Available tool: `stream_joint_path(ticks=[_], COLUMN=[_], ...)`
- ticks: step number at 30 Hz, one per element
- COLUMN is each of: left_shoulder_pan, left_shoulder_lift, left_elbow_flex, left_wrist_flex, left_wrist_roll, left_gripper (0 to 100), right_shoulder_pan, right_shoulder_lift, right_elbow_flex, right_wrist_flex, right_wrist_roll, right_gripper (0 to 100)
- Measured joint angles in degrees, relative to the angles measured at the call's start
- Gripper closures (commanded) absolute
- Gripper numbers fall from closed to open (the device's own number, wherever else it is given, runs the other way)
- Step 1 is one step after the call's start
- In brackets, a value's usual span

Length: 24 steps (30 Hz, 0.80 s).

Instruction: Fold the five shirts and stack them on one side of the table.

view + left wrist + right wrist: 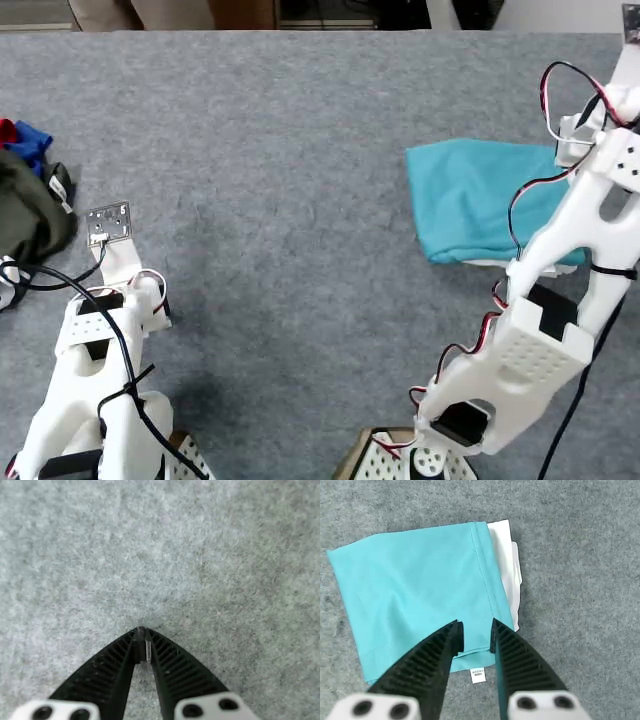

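Right gripper (476,628) over folded teal shirt (415,580)

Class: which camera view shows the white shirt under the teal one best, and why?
The right wrist view: the white shirt sticks out in a narrow strip from under the teal shirt. The high view gives a thin white sliver at the teal edge; the left wrist view looks at grey table.

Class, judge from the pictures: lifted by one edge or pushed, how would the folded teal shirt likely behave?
Probably floppy: the teal shirt is thin, softly creased cloth, so it would sag and likely unfold. Likely light, since it lies flat. Pushed, it may bunch on the fuzzy table or drag the white shirt beneath.
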State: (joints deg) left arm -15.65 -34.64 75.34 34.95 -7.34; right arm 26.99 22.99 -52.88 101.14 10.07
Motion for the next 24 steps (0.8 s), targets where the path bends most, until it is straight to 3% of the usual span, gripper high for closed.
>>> stream_joint_path(ticks=[9, 24], left_shoulder_pan=[0.00, 0.00], left_shoulder_lift=[0.00, 0.00], left_elbow_flex=[0.00, 0.00], left_wrist_flex=[0.00, 0.00], left_wrist_roll=[0.00, 0.00], left_gripper=[98, 98], right_shoulder_pan=[-3.34, -39.65], right_shoulder_lift=[-0.70, -5.89], right_elbow_flex=[2.02, 24.97], right_wrist_flex=[0.00, 0.00], right_wrist_roll=[0.00, 0.00], right_gripper=[89.6, 89.6])
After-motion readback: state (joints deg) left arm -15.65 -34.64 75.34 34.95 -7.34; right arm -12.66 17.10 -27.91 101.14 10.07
